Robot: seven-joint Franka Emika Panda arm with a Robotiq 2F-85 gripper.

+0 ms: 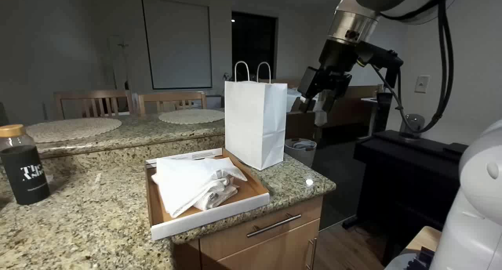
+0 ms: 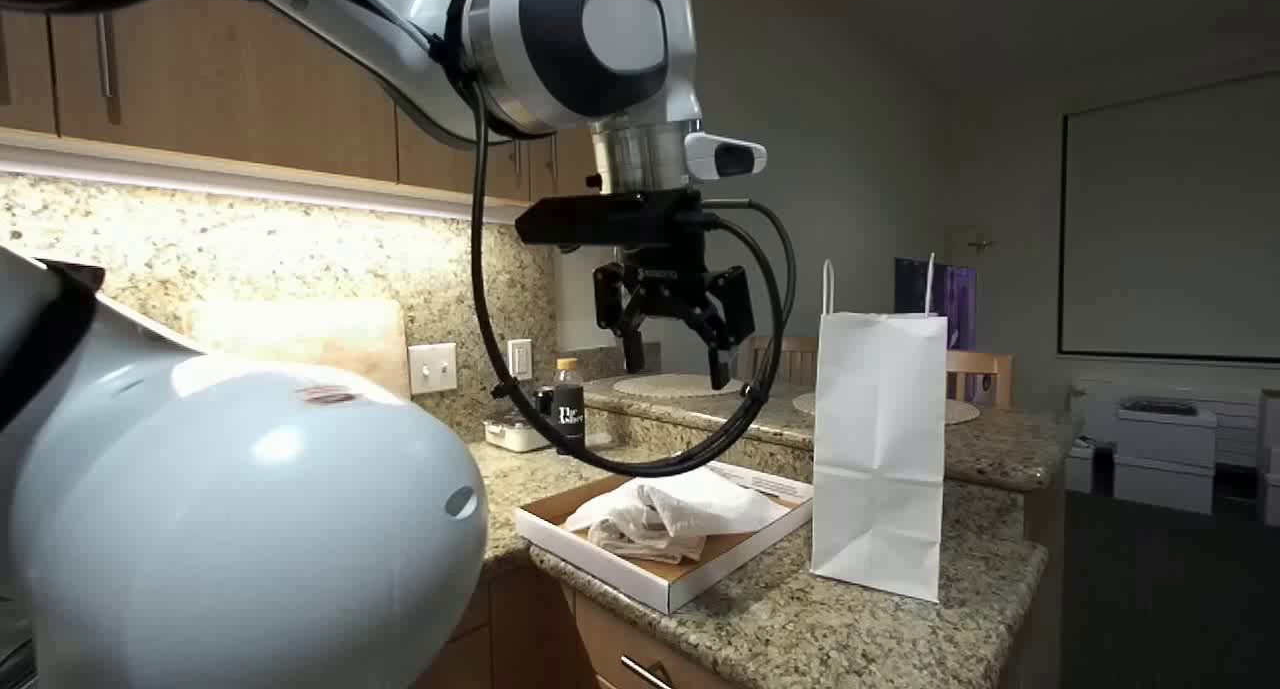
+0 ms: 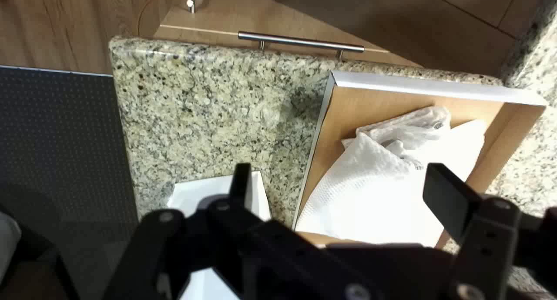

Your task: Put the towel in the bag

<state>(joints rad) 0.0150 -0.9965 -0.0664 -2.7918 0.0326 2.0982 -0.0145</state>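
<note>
A white towel [image 1: 188,180] lies loosely folded in a shallow cardboard tray [image 1: 213,220]; it also shows in an exterior view [image 2: 715,504] and the wrist view [image 3: 374,204]. A crumpled, clear-plastic-like bundle [image 3: 417,128] sits at one end of it, partly under it. A white paper bag [image 1: 249,121] with two upright handles stands beside the tray; it also shows in an exterior view [image 2: 880,449]. Its inside is hidden. My gripper [image 2: 677,362] is open and empty, high above the counter and apart from towel and bag. In the wrist view its fingers [image 3: 337,173] hide part of the bag.
The granite counter [image 1: 106,223] ends close beside the bag and tray, with a drawer handle [image 1: 274,225] below. A raised ledge [image 1: 137,135] with placemats [image 1: 192,116] runs behind. A dark bottle [image 1: 25,172] stands on the counter beyond the tray. Chairs [image 1: 172,99] stand behind the ledge.
</note>
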